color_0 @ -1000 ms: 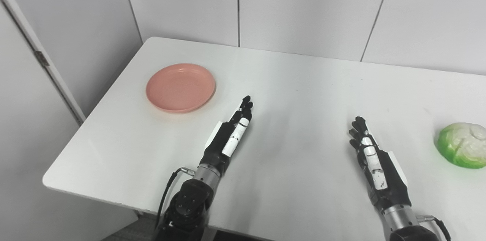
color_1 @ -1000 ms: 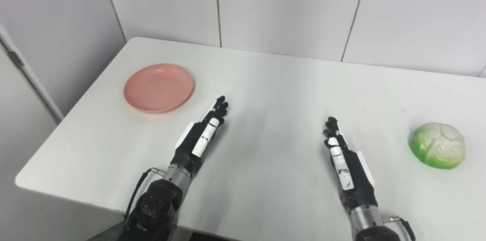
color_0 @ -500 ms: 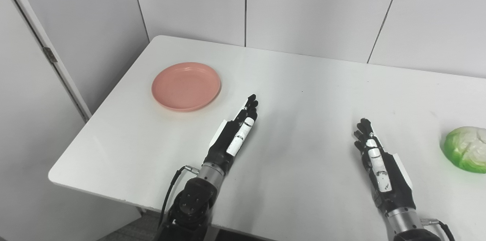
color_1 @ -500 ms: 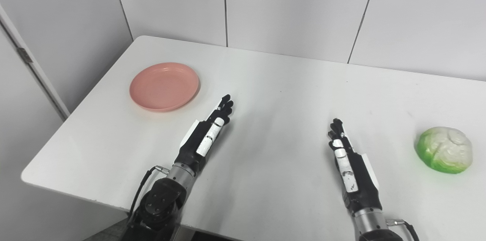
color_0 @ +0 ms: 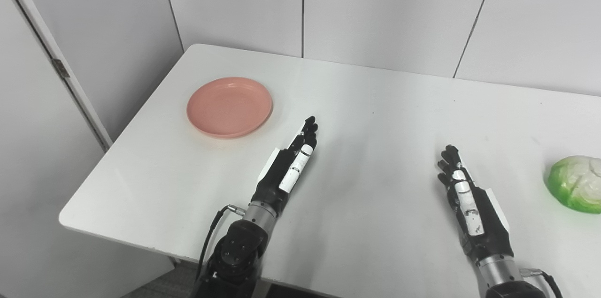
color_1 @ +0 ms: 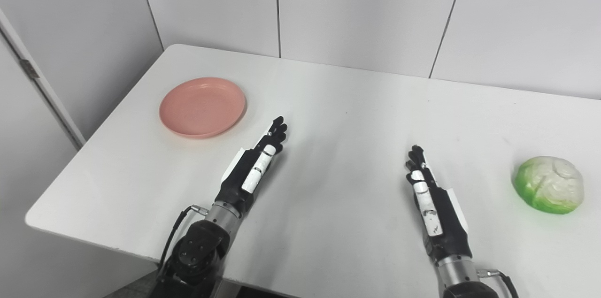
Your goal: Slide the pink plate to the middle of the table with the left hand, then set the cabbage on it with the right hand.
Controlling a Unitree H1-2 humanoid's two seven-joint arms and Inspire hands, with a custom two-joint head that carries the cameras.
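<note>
The pink plate [color_0: 229,107] lies at about ten o'clock on the white table [color_0: 366,115], near the left edge and not yet at the middle, while the cabbage [color_1: 548,184] sits far out at three o'clock, well apart from everything. The left hand [color_0: 287,168] hovers or rests near the table's centre with its fingers straight, lying close side by side and holding nothing, fingertips aimed toward one o'clock, short of the plate and not touching it. The right hand [color_1: 431,199] is likewise extended and empty, fingers pointing to twelve o'clock, the cabbage well off to its right. The risks look plain enough: the plate is a shallow, smooth, glossy round dish with a low raised rim, probably plastic or melamine, and the tabletop is equally slick — a push at the near rim rather than a pull from the far side could send it toward the left edge or off it, and pressing on the rim alone might tip it. The cabbage is a rounded, bumpy dome, green at the base and pale on top, seemingly a rigid toy; it could roll away under a glancing grasp, or roll off the shallow plate once set down.
</note>
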